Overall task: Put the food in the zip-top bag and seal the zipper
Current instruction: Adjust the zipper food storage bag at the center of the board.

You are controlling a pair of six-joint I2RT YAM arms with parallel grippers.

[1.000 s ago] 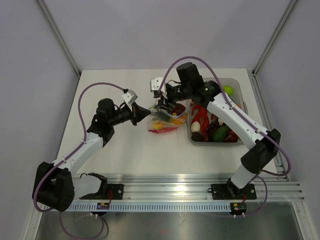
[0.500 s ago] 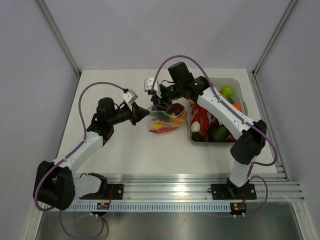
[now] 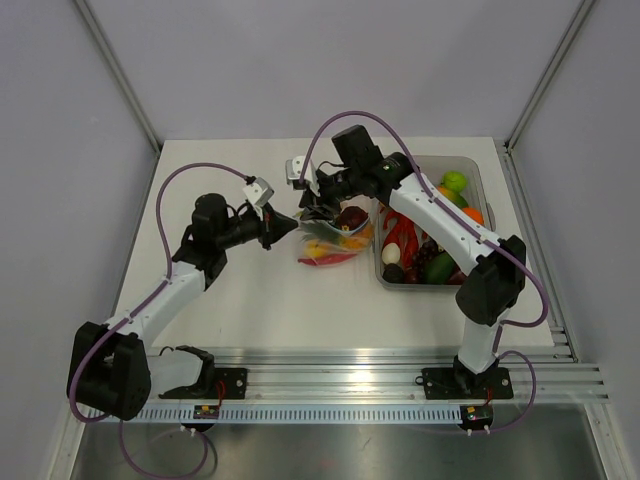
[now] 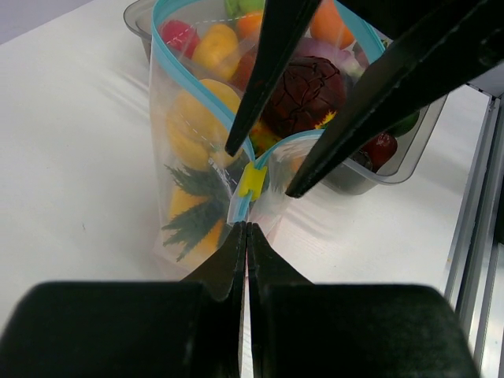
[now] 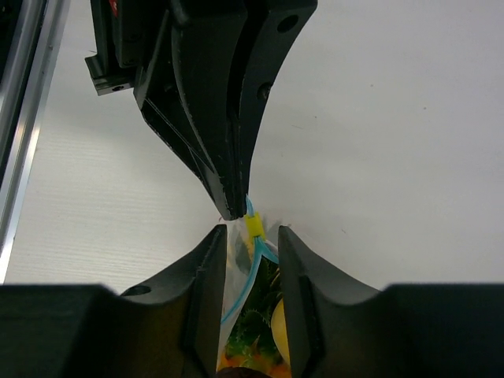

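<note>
The zip-top bag (image 3: 330, 245) stands mouth-up at the table's middle, holding food: a dark round piece (image 4: 303, 94), yellow fruit (image 4: 197, 118) and a leafy pineapple. Its blue zipper (image 4: 152, 47) gapes open and runs down to a yellow slider (image 4: 252, 181) at the left end. My left gripper (image 4: 246, 227) is shut on the bag's zipper end just past the slider. My right gripper (image 5: 250, 235) is open, one finger on each side of the zipper beside the slider (image 5: 253, 226), facing the left gripper's fingers (image 5: 228, 157) tip to tip. More food (image 3: 435, 265) lies in the tub.
A rigid clear tub (image 3: 470, 180) of toy fruit and vegetables stands right of the bag, close against it. The rail with the arm bases (image 3: 340, 385) runs along the near edge. Grey walls close in the back and sides.
The right gripper has shifted left along the bag's mouth toward the left gripper, and its jaws have narrowed. The left gripper and the bag have stayed put.
</note>
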